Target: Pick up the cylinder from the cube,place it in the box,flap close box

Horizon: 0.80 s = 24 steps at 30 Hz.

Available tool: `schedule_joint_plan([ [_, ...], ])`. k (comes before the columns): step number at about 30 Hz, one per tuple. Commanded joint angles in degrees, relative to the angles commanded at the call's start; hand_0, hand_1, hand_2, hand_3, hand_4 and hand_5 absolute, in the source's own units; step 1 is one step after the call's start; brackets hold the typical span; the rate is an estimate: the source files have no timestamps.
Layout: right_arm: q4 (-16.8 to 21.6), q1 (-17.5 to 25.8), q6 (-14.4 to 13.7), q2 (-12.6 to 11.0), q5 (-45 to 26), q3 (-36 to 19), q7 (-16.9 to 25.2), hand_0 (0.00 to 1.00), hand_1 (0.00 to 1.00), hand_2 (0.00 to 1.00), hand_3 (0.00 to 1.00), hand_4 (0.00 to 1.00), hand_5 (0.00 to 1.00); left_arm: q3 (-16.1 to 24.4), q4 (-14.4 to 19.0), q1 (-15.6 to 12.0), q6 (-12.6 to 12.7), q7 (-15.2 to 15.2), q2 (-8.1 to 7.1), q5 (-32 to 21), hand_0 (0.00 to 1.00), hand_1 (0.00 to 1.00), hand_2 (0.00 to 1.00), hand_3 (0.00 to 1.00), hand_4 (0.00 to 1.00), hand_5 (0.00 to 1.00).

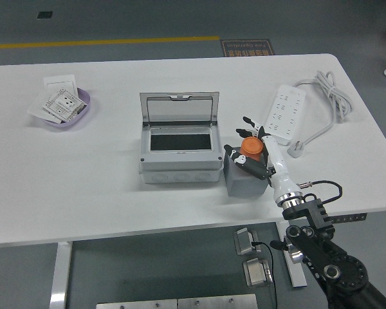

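The box (179,151) stands lid-up, left of the cube (244,181); the orange cylinder (250,149) sits atop that cube, the right hand (254,151) curling its fingers (249,168) around it; better lift straight up before swinging leftward.

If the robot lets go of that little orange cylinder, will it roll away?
Probably not while upright: the small orange cylinder stands on its flat end on the grey cube. Tipped onto its round side, it would likely roll. It looks small and probably light, since the right hand wraps it with just its fingers.
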<state>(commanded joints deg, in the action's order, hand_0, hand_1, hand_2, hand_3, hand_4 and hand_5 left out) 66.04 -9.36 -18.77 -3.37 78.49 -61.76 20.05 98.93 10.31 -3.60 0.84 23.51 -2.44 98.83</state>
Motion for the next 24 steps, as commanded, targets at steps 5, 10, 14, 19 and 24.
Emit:
schedule_joint_plan([
  [5,-0.2,0.1,-0.2,0.0,-0.8,0.3,0.3,0.79,0.769,0.737,0.892,0.804,0.226,0.0,0.0,-0.1,0.0,-0.1,-0.09,-0.1,0.632,0.677,0.642,0.636,0.747,0.47],
  [10,-0.4,0.3,-0.4,0.0,-2.0,0.6,0.6,0.787,0.766,0.73,0.886,0.704,0.136,-0.1,0.0,-0.1,0.0,-0.2,-0.12,-0.1,0.632,0.678,0.642,0.636,0.747,0.469],
  [14,-0.3,0.4,-0.9,0.0,-3.3,0.8,0.9,0.773,0.752,0.707,0.844,0.447,0.066,-0.4,0.0,-0.1,0.0,-0.3,-0.1,-0.4,0.632,0.677,0.642,0.636,0.747,0.469],
  [19,0.0,0.3,-1.8,0.0,-3.5,0.7,0.7,0.743,0.709,0.635,0.705,0.221,0.045,-0.9,0.0,0.1,0.0,-0.4,-0.07,-0.8,0.632,0.676,0.642,0.636,0.747,0.47],
  [24,0.6,0.2,-2.7,-0.1,-3.2,0.6,0.3,0.743,0.709,0.635,0.705,0.221,0.045,-1.1,0.0,0.2,-0.1,-0.4,0.0,-0.9,0.632,0.676,0.642,0.636,0.747,0.47],
])
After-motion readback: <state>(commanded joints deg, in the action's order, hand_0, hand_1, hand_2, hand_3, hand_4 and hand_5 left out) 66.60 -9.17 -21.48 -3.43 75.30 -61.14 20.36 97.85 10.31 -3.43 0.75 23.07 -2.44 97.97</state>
